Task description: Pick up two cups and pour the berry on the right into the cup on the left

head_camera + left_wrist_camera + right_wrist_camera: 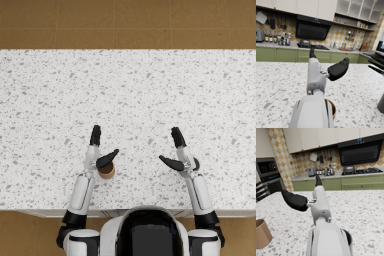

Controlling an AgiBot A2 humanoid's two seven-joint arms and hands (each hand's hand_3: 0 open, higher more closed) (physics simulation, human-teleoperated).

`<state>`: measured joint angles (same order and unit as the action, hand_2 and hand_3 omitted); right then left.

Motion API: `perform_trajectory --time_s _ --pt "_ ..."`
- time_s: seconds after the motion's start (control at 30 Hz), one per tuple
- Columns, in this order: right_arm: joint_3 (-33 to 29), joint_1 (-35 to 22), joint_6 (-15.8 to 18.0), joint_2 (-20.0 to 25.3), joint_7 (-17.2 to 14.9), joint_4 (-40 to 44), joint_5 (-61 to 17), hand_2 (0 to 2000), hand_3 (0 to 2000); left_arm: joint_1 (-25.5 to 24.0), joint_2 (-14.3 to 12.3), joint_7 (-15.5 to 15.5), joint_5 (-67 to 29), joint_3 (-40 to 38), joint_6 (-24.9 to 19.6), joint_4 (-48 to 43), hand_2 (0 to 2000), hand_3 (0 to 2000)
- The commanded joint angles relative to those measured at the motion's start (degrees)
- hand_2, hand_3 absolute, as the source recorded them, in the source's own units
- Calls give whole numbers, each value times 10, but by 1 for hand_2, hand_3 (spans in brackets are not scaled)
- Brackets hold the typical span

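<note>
Overhead head view; two forearm views

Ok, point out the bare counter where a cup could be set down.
The speckled counter is bare from the far edge down to both hands, and between the left hand and right hand. It is crowded only near the front edge: the brown cup under the left hand, the dark cup under the right wrist.
</note>
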<state>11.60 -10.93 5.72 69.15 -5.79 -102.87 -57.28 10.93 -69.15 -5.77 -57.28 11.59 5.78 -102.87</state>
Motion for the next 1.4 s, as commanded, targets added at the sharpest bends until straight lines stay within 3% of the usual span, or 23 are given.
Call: perform_trajectory --time_s 0.03,0.53,0.57,0.77,1.1,1.27,1.4 --pt "0 0 0 0 0 0 0 0 0 0 0 0 0 0 0 0 0 0" --pt "17 -1 0 1 0 9 0 0 0 1 -1 0 0 17 0 9 0 0" --pt "13 -4 -16 4 16 4 0 0 0 -5 1 16 0 13 -16 -1 0 0" --pt "-52 70 -52 -18 52 -56 0 0 0 -91 33 52 0 -25 -52 -81 0 0" --pt "-144 198 -57 -28 58 -116 -148 0 0 -165 56 57 -175 -56 -58 -139 0 0" --pt "-219 222 -57 -14 58 -109 -167 0 0 -209 66 58 -202 -80 -58 -142 0 0" --pt "-245 246 -57 -1 58 -89 -170 0 0 -240 73 58 -206 -80 -58 -138 0 0"
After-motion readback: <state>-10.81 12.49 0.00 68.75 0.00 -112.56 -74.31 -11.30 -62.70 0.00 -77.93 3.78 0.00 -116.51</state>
